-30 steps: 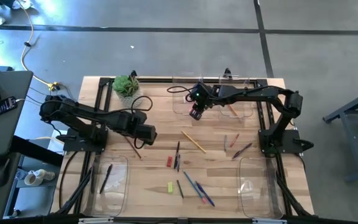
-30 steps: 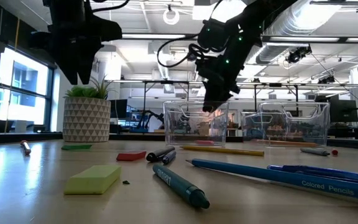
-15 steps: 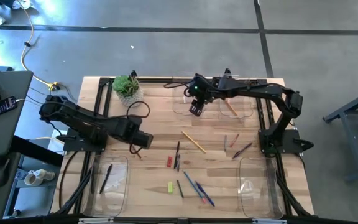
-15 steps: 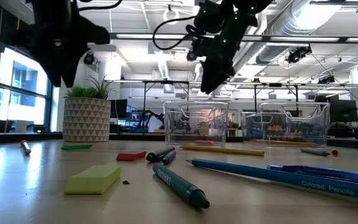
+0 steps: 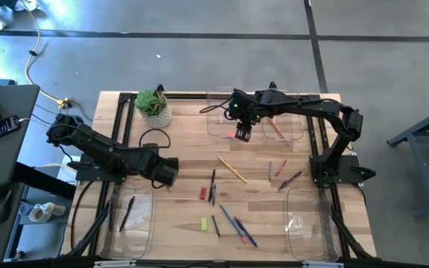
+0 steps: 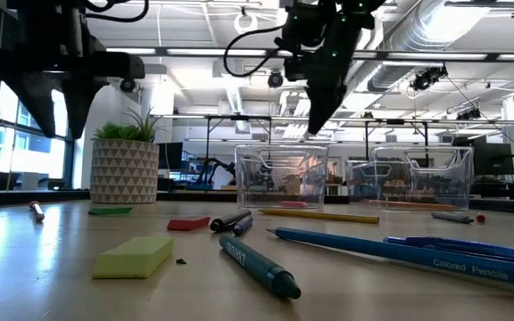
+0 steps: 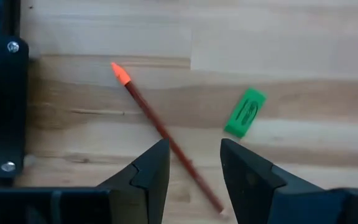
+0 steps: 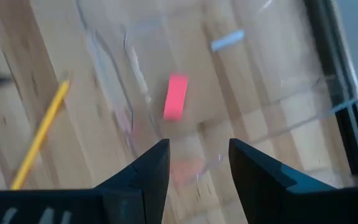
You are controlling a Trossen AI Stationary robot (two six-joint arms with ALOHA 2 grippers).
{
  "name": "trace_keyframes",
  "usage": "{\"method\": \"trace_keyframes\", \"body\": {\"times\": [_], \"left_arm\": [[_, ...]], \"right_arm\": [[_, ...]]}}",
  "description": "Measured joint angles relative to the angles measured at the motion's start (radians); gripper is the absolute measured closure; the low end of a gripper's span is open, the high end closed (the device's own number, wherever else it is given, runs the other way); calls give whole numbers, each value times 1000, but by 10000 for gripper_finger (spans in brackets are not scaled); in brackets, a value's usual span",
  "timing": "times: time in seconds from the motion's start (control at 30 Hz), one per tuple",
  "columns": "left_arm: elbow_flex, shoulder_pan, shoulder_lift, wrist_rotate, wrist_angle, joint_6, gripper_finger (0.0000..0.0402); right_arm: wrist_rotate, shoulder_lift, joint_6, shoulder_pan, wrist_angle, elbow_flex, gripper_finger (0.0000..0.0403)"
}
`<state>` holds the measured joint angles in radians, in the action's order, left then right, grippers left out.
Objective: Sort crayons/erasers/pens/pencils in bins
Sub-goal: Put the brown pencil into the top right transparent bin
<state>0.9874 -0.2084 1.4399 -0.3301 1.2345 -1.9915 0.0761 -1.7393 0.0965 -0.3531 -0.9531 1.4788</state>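
Small pink eraser block (image 8: 176,96) lies in the clear plastic bin (image 5: 222,123) at the table's far edge; likely light, rubbery, easily gripped across its short sides. Right gripper (image 5: 242,134) hangs above the bin, fingers apart, empty. Left gripper (image 5: 168,172), fingers apart, hovers low over a thin brown orange-tipped pencil (image 7: 160,129): stiff, rolls; take mid-shaft.
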Motion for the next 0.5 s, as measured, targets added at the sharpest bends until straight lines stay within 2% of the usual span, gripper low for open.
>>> {"method": "trace_keyframes", "body": {"times": [0.17, 0.3, 0.5], "left_arm": [[0, 35, 7, -32, 15, -113, 271], [-1, 83, 35, -18, 58, -174, 271], [-6, 182, 59, 25, 50, -156, 271]], "right_arm": [[0, 0, 64, 0, -81, 0, 245], [1, 0, 133, -2, -95, 0, 245], [2, 0, 217, -15, -94, 0, 245]]}}
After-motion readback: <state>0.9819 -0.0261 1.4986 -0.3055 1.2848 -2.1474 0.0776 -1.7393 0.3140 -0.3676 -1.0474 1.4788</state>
